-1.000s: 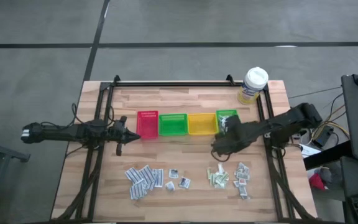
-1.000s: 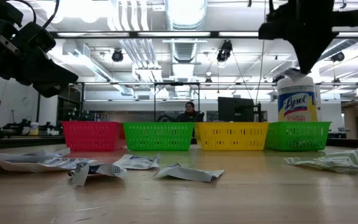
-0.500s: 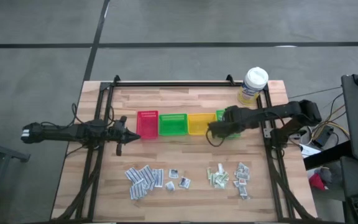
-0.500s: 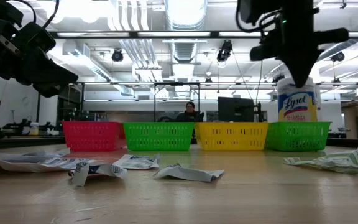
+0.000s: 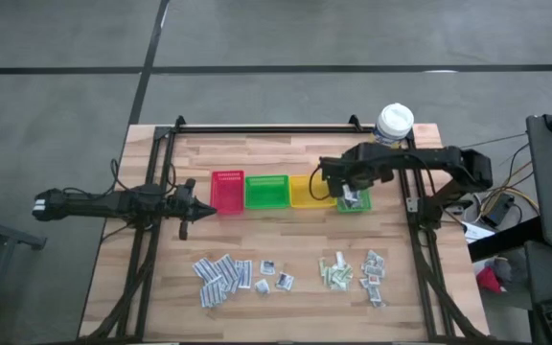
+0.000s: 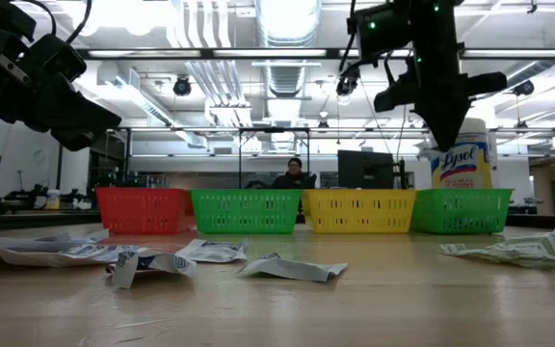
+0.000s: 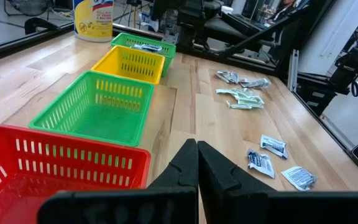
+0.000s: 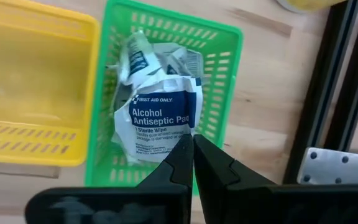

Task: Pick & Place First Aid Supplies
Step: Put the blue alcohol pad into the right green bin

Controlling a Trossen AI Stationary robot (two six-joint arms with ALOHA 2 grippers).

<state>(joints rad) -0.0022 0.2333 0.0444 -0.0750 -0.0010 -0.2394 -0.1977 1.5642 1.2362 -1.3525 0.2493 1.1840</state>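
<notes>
My right gripper (image 5: 351, 195) hangs over the right-hand green bin (image 5: 353, 203), shut on a white-blue alcohol pad sachet (image 8: 160, 121). Other sachets (image 8: 135, 59) lie in that bin (image 8: 219, 74). First aid supplies lie flat on the table in two groups, a left pile (image 5: 223, 273) and a right pile (image 5: 353, 270). The red bin (image 5: 226, 192), the left green bin (image 5: 266, 192) and the yellow bin (image 5: 310, 190) stand in a row. My left gripper (image 5: 188, 206) waits shut beside the red bin (image 7: 55, 168). My right gripper pinches the sachet's edge (image 8: 180, 138) between its two fingertips, which point steeply down from above. The sachet, crumpled, hangs below the fingers, lifted clear above the green bin. The fingers hide how far the edge reaches between them.
A yellow wipes tub with a white lid (image 5: 391, 129) stands at the far right corner behind the bins. A black frame (image 5: 161, 172) runs along the table's left, far and right sides. Bare wood (image 5: 286, 240) lies between the bins and the piles.
My right gripper has carried the sachet from just in front of the right-hand green bin toward the table's far edge. It has turned about and now points more steeply down over the right-hand green bin. The sachet stays lifted clear.
</notes>
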